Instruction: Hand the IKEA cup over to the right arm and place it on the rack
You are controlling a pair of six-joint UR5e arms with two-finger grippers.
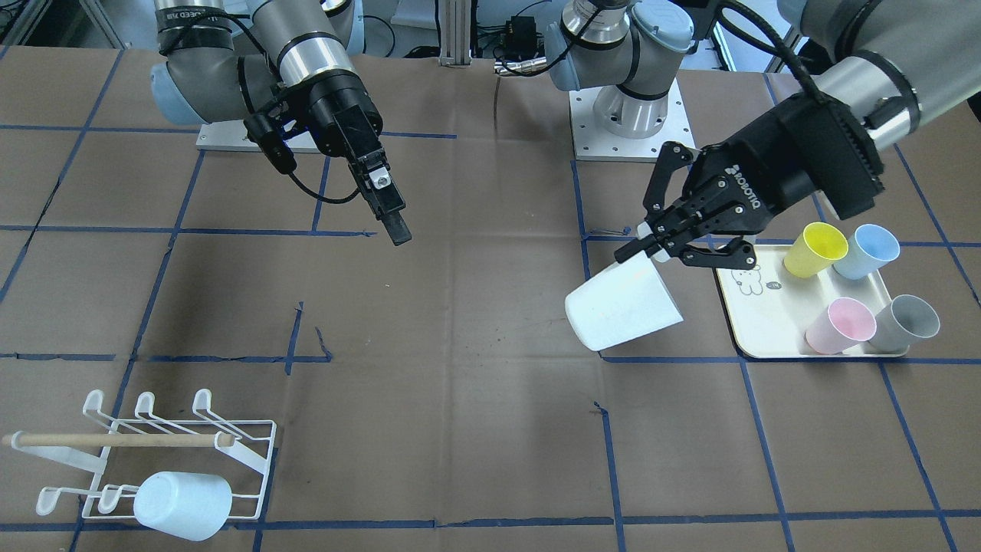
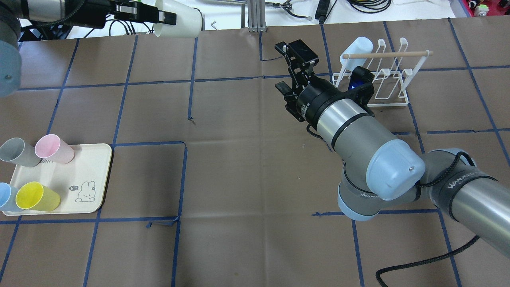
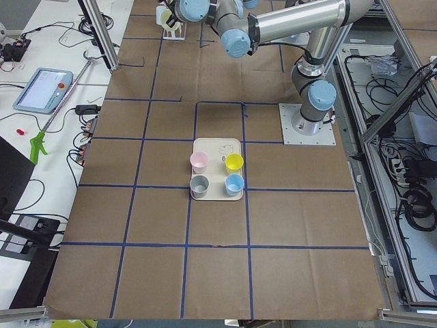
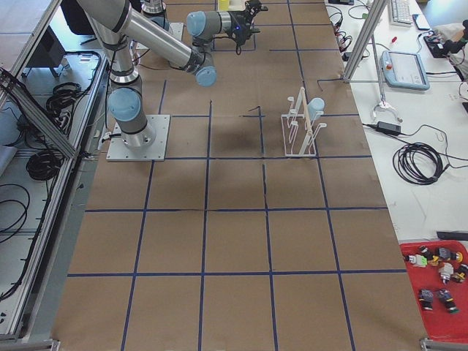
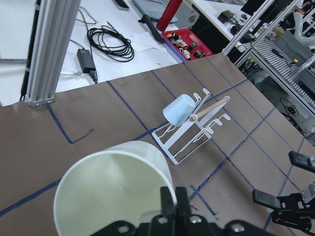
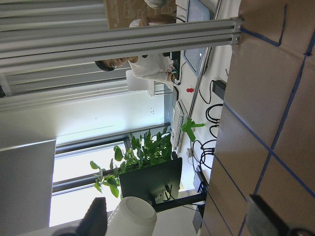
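My left gripper (image 1: 646, 239) is shut on the rim of a white IKEA cup (image 1: 622, 307) and holds it tilted in the air beside the tray; it also shows in the overhead view (image 2: 164, 18) with the cup (image 2: 179, 23). In the left wrist view the fingers (image 5: 170, 204) pinch the cup's rim (image 5: 113, 194). My right gripper (image 2: 283, 67) is open and empty above the table's middle, apart from the cup. The white wire rack (image 1: 176, 452) with a wooden dowel holds one pale blue cup (image 1: 182, 502); the rack also shows in the overhead view (image 2: 392, 85).
A cream tray (image 1: 759, 322) with a rabbit drawing holds yellow (image 1: 815, 249), blue (image 1: 866, 251), pink (image 1: 841, 326) and grey (image 1: 908, 322) cups. The brown table is marked with blue tape lines (image 1: 605, 452). The arm bases (image 1: 632, 115) stand at the robot's edge.
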